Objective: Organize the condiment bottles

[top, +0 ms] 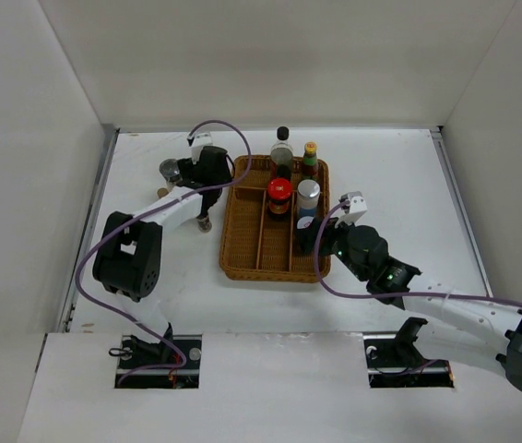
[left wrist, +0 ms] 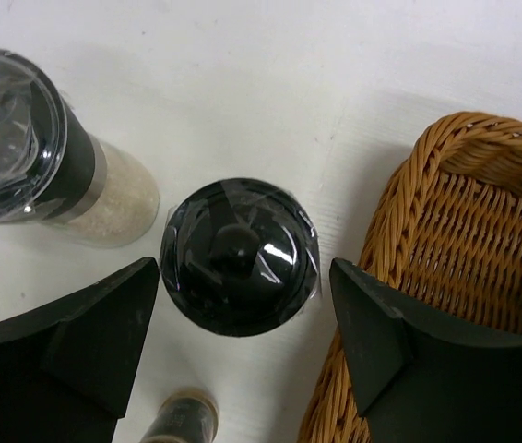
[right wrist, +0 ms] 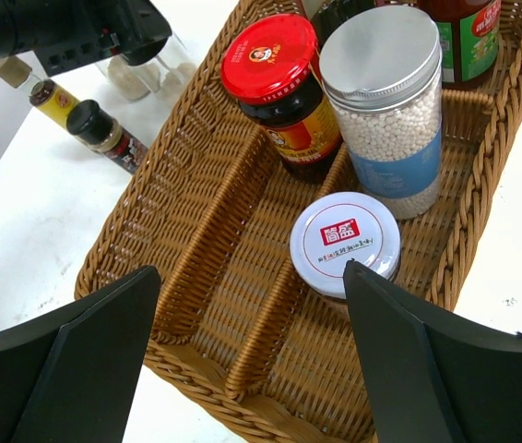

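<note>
My left gripper (top: pixel 207 187) is open beside the left wall of the wicker basket (top: pixel 243 231). In the left wrist view its jaws (left wrist: pixel 243 277) stand apart on either side of a black-capped bottle (left wrist: pixel 240 256), not touching it. A clear-capped grinder (left wrist: pixel 21 138) stands to the left and a small bottle (left wrist: pixel 180 420) stands below. My right gripper (right wrist: pixel 252 272) is open and empty over the basket's near end, beside a white-lidded jar (right wrist: pixel 344 242). A red-capped jar (right wrist: pixel 275 78), a silver-capped jar (right wrist: pixel 385 101) and a red-labelled bottle (right wrist: pixel 464 37) stand behind it.
The basket has three long compartments; its left one (right wrist: pixel 183 212) holds nothing that I can see. A tall clear black-capped bottle (top: pixel 283 148) and a yellow-capped bottle (top: pixel 310 157) stand at its far end. Two small bottles (right wrist: pixel 104 134) stand on the table left of the basket.
</note>
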Motion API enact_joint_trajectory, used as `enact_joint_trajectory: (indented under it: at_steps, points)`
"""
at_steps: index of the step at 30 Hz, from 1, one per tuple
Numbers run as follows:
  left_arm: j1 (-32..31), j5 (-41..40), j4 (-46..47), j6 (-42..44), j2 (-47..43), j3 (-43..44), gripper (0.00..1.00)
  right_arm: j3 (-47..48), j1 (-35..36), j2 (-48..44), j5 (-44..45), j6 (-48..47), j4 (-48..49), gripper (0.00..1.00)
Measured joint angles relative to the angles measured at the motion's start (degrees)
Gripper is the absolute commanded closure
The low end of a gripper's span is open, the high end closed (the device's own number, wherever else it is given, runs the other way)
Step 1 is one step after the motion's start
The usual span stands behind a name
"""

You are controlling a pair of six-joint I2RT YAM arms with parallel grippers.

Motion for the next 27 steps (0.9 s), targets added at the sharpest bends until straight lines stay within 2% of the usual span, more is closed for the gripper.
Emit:
enact_joint_trajectory:
  at_steps: [6,9,15,20,27]
  points:
    - [0.09,-0.46,2.38,1.81,1.44,0.66,0.47,0.00,-0.35,0.00,-0.33,0.00,0.00,0.12]
    - [0.11,-0.48,2.93,2.54,1.57,0.66,0.51,0.00,-1.11,-0.02,-0.59,0.00,0.02,0.12]
    - [-0.11,-0.61,2.99,3.74,0.92,0.66,0.52,-0.02,-1.51,-0.42,-0.83,0.24,0.20,0.13]
    - [-1.55,-1.79,3.04,5.60,-3.98,0.92,0.52,-0.07,-1.73,-0.37,-1.03,0.48,0.42,0.12]
    - [-5.97,-0.92,5.42,6.25,-7.04,6.23,0.52,-0.31,-2.12,-0.37,-1.09,0.87,0.68,0.12]
